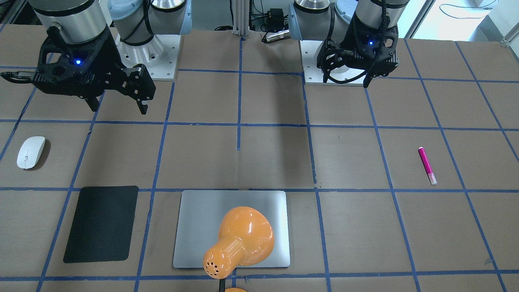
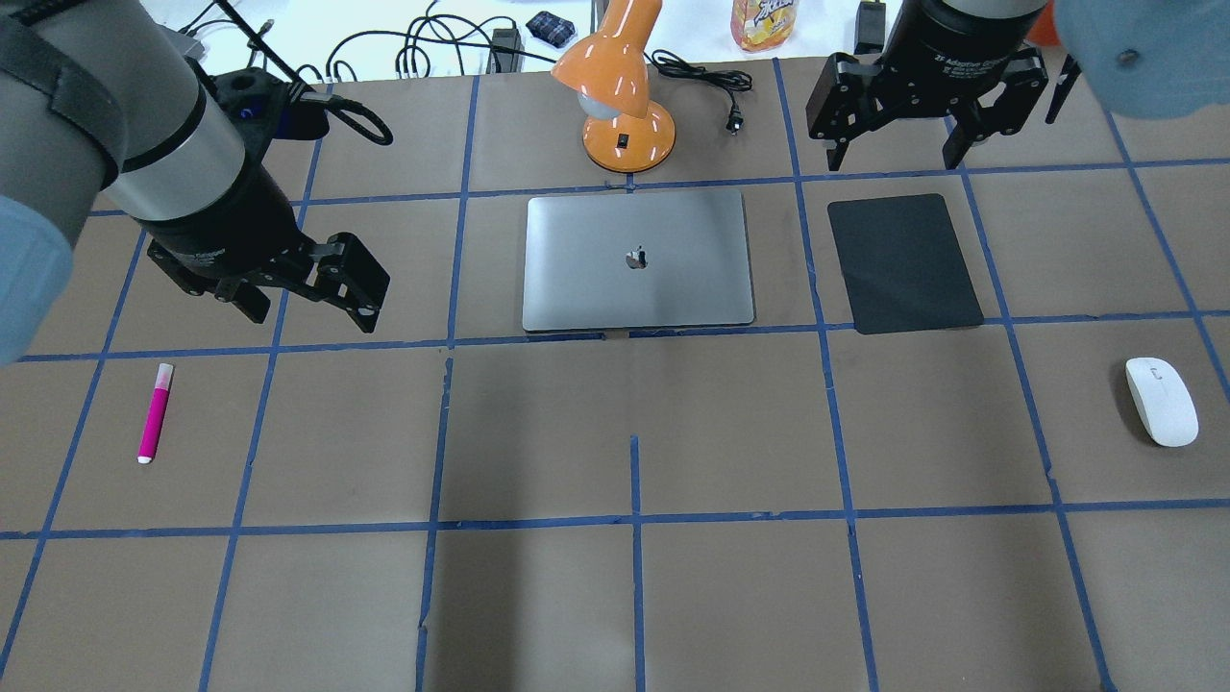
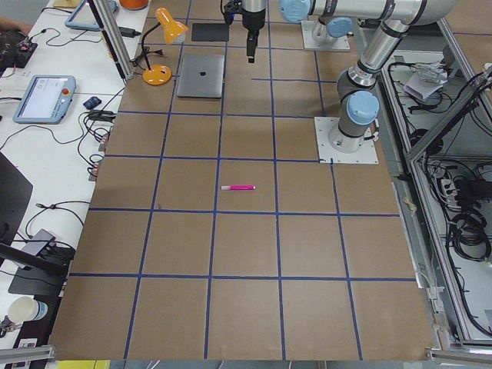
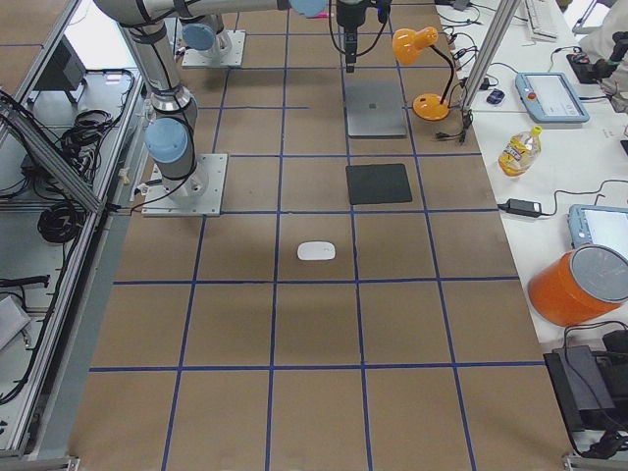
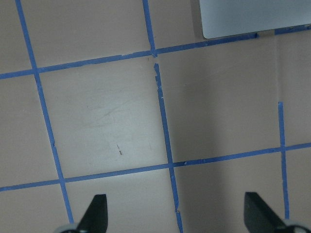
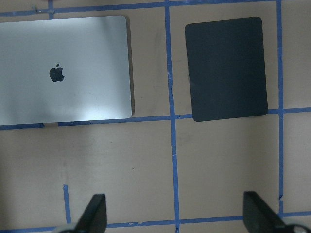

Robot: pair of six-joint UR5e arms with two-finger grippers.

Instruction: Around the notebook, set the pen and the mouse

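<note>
The silver-grey notebook [image 2: 637, 259] lies closed at the table's far middle. The pink pen [image 2: 154, 411] rests on the table at the left, a little nearer than my left gripper [image 2: 312, 312]. That gripper hovers open and empty between the pen and the notebook. The left wrist view shows only a corner of the notebook [image 5: 252, 19] beyond the open left gripper [image 5: 177, 216]. The white mouse [image 2: 1161, 401] sits far right. My right gripper [image 2: 894, 154] hangs open and empty, high over the black mat's near edge. In the right wrist view the notebook [image 6: 63, 73] appears, but not the mouse.
A black mat [image 2: 903, 262] lies right of the notebook. An orange desk lamp [image 2: 625, 96] stands just behind the notebook, its shade leaning over it. Brown paper with blue tape lines [image 2: 634, 519] covers the table. Cables and a bottle [image 2: 764, 21] lie beyond the far edge.
</note>
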